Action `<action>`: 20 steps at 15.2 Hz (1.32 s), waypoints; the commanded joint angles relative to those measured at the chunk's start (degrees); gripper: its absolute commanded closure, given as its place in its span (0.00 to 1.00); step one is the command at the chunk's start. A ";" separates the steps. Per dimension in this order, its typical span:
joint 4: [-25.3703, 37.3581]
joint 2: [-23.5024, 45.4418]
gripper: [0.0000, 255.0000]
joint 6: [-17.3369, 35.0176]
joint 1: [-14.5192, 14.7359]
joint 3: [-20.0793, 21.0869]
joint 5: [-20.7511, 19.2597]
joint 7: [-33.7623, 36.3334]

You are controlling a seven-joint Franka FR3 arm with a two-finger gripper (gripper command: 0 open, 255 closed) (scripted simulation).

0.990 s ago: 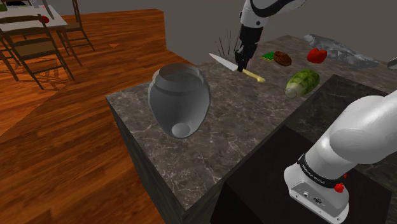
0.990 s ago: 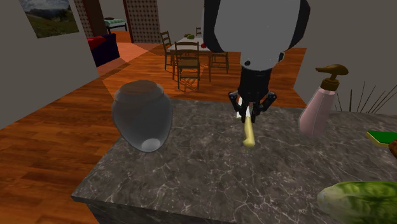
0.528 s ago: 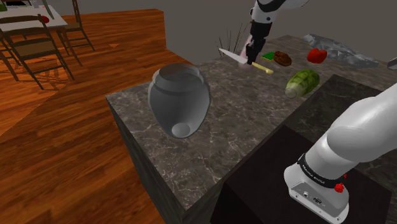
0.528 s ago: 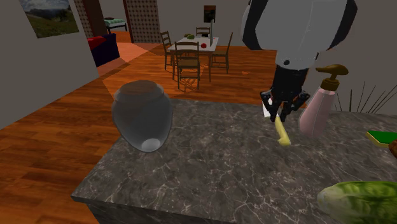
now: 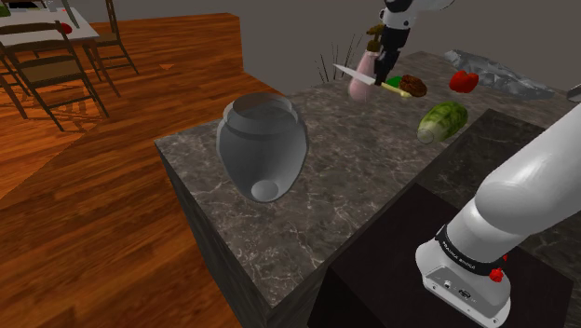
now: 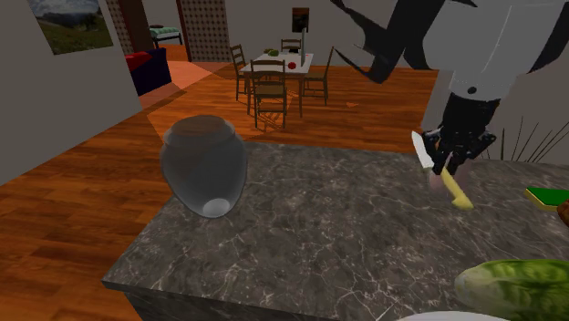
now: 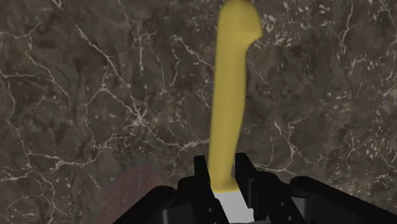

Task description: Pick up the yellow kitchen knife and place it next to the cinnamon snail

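My black gripper (image 5: 381, 76) is shut on the kitchen knife (image 5: 365, 79), which hangs above the dark marble counter (image 5: 317, 186). In the wrist view the fingers (image 7: 202, 180) clasp it where the pale blade meets the yellow handle (image 7: 232, 95), and the handle points away from the hand over bare marble. The second exterior view has the gripper (image 6: 453, 157) and the tilted knife (image 6: 456, 190) at the counter's far right. The cinnamon snail (image 5: 414, 87), a dark brown roll, lies just beyond the knife's handle end in the shoulder view.
A large grey vase (image 5: 263, 147) stands near the counter's front corner. A pink soap bottle (image 5: 360, 86) stands right behind the knife. A green flat item (image 5: 392, 82), a red pepper (image 5: 464, 81) and a green vegetable (image 5: 441, 120) lie near the snail. The counter drops to a wooden floor (image 5: 112, 214).
The gripper has carried the knife up off the counter and toward the shoulder view's upper right, past the soap bottle, closer to the snail.
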 commanded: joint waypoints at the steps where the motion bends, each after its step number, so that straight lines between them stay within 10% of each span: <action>1: 3.31 2.81 1.00 -0.49 -1.00 -1.66 0.72 -3.14; 11: 23.90 20.42 1.00 -4.50 -7.96 -7.22 8.06 -17.80; 20: 18.92 22.00 1.00 1.94 -8.13 -6.87 8.85 -18.25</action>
